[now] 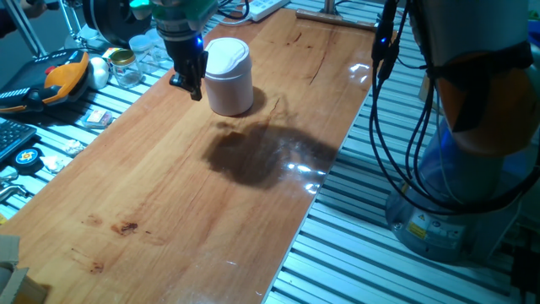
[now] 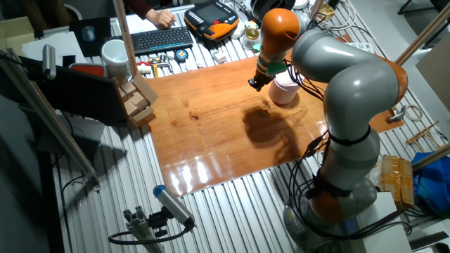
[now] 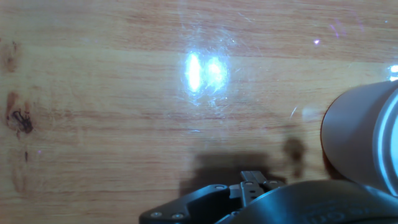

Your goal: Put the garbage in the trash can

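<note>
the desk (image 1: 169, 211) is being viewed closely along its length in one fixed view, from high and farther off in the other, straight down in the hand view.

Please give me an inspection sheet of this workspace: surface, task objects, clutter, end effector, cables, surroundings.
Surface: wooden tabletop, glossy, with glare spots and small dark stains.
Task objects: white trash can upright near the far end; garbage: nothing seen.
Clutter: nothing seen on the wood; glass jars and an orange pendant beside it.
End effector: hangs just beside the trash can; shut.
Cables: black cables hang along the robot arm.
Surroundings: keyboard, white mug, small cardboard boxes.
</note>
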`<control>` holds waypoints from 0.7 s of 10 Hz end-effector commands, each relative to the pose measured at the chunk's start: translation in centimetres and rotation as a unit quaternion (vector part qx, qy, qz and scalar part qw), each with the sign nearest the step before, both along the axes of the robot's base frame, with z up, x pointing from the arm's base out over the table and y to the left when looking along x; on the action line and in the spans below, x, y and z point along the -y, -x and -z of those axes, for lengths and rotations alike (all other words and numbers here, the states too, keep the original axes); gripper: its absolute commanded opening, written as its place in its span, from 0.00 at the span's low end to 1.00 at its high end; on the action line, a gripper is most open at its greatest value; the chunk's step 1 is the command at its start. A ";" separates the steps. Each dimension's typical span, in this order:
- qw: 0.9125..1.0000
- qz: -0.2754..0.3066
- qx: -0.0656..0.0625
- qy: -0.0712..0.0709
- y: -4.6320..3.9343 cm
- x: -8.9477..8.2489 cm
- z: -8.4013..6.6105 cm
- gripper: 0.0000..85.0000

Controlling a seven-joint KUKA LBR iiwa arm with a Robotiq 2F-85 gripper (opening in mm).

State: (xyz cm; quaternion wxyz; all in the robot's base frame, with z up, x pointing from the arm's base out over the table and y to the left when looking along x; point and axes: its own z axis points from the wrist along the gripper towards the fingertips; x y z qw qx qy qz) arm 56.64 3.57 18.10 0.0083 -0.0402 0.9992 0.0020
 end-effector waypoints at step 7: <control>1.000 -0.002 0.000 -0.003 0.65 0.0 -1.1 0.00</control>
